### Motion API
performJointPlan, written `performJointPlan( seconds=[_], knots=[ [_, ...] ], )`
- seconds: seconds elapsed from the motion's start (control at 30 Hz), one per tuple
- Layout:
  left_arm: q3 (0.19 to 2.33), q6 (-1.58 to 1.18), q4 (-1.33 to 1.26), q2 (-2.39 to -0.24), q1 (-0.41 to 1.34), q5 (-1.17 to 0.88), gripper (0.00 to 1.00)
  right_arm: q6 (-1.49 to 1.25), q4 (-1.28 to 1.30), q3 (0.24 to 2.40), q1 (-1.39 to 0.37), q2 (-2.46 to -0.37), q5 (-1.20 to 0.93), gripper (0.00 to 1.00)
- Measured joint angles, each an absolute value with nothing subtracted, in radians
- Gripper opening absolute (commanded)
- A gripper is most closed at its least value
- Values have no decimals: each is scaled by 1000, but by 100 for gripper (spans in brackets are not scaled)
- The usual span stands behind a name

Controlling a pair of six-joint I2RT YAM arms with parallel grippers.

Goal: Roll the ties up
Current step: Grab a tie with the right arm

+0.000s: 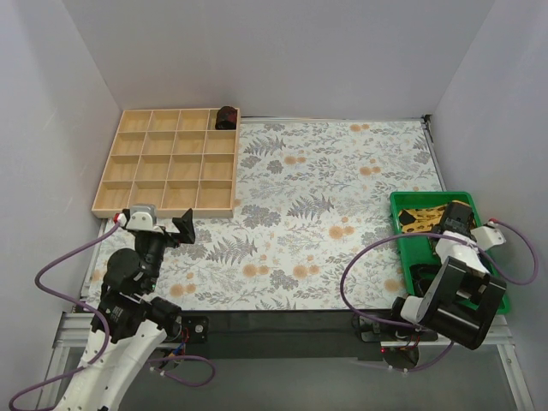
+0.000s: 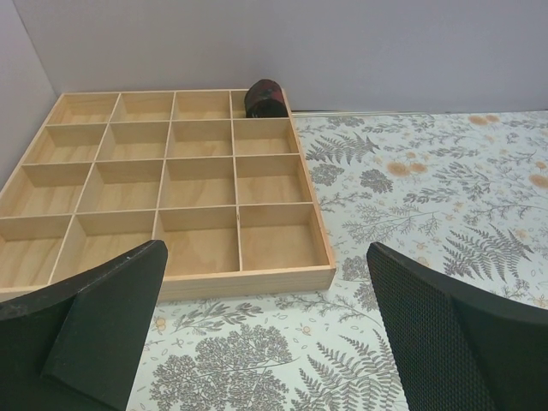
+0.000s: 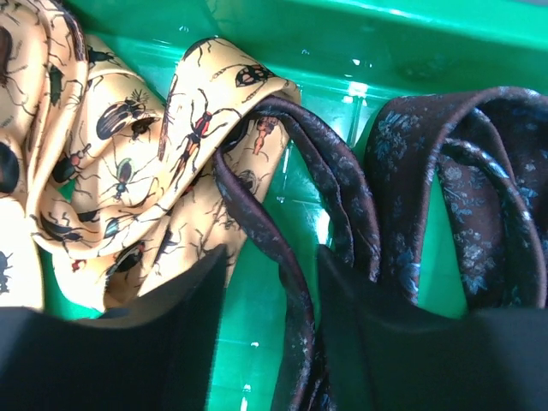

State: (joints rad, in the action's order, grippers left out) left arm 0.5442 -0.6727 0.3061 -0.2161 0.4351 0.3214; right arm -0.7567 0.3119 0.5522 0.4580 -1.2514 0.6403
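Observation:
A small dark rolled tie (image 1: 226,117) sits in the far right corner cell of the wooden tray (image 1: 235,175); it also shows in the left wrist view (image 2: 266,98). A yellow insect-patterned tie (image 3: 111,154) and dark maroon ties (image 3: 479,188) lie bunched in the green bin (image 3: 428,43). My right gripper (image 3: 274,257) is down in the bin (image 1: 428,196), jaws open, with one dark tie strand (image 3: 295,291) running between them near the right finger. My left gripper (image 1: 163,224) is open and empty, above the mat just in front of the tray (image 2: 248,282).
The floral mat (image 1: 325,214) covers the table between tray and bin. Most tray cells hold nothing. White walls close in the left, right and back. Purple cables (image 1: 60,265) loop beside both arm bases.

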Motion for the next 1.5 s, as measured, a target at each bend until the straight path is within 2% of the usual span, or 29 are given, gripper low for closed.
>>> performJointPlan(
  seconds=[0.17, 0.33, 0.4, 0.5, 0.73, 0.8, 0.83, 0.97, 1.2, 1.33, 1.5],
  knots=[
    [544, -673, 306, -224, 435, 318, 98, -752, 322, 546, 458, -1177, 651, 39],
    [544, -672, 306, -234, 435, 316, 98, -746, 324, 546, 458, -1125, 672, 17],
    [544, -672, 306, -238, 435, 314, 98, -745, 324, 543, 458, -1137, 678, 17],
    [544, -670, 306, -243, 435, 313, 98, -749, 323, 538, 458, -1168, 683, 30],
    [544, -669, 306, -255, 435, 312, 98, -741, 318, 526, 458, -1208, 702, 36],
    [544, -669, 306, -256, 435, 310, 98, -739, 314, 526, 458, -1224, 706, 32],
    [544, -669, 306, -257, 435, 310, 98, -737, 312, 526, 458, -1232, 707, 24],
    [544, -669, 306, -257, 435, 310, 97, -722, 305, 526, 458, -1258, 714, 2],
    [544, -669, 306, -259, 435, 309, 97, -681, 303, 526, 432, -1163, 722, 1],
    [544, -669, 306, -262, 435, 309, 97, -640, 280, 527, 307, -1076, 764, 1],
    [544, -669, 306, -268, 435, 310, 97, -540, 230, 528, 117, -1096, 806, 1]
  ],
)
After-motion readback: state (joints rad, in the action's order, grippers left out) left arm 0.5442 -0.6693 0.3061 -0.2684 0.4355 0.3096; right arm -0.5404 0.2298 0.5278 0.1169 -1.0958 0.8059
